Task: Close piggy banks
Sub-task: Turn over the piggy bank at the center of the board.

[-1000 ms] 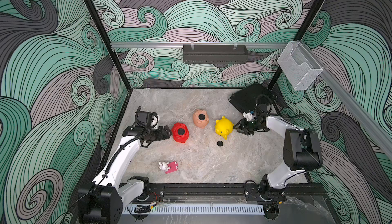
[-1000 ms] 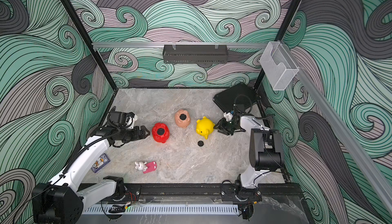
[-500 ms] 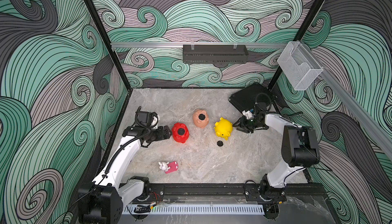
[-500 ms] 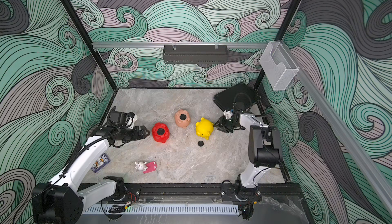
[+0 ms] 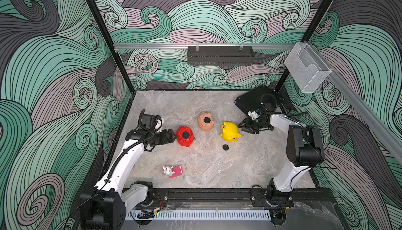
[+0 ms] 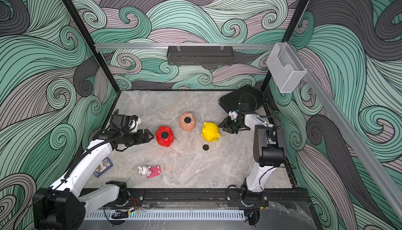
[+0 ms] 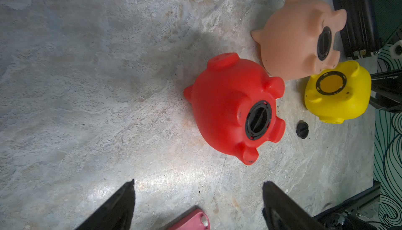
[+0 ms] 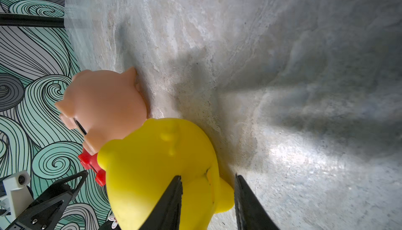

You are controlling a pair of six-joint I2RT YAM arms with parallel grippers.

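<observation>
- You have three pigs across the middle of the table [image 5: 185,104]. The red pig [image 5: 185,136] is on the left, the peach pig [image 5: 205,121] sits a little farther back, and the yellow pig [image 5: 230,131] is on the right.
- Red and peach lie belly up. The red pig's plug [image 5: 185,134] and the peach pig's plug [image 5: 206,120] are both seated, black, in their round holes.
- The yellow pig lies on its side. Its belly hole [image 7: 330,84] is open, ringed in black and facing left. A loose black plug [image 5: 225,147] lies on the table just on the near side of it.
- Compared with a second ago, the yellow pig has turned in place, its face swinging to the right; your other pigs and the loose plug sit where they were, and the left arm has not shifted. The right arm has edged toward the back, its gripper staying beside the yellow pig.
- Your left gripper [image 7: 198,186] has its jaws spread wide. The red pig lies just to its right, close but not touching.
- Your right gripper [image 8: 207,180] has its jaws partly apart, straddling a stub on the yellow pig's right side. I cannot tell whether they pinch it.
</observation>
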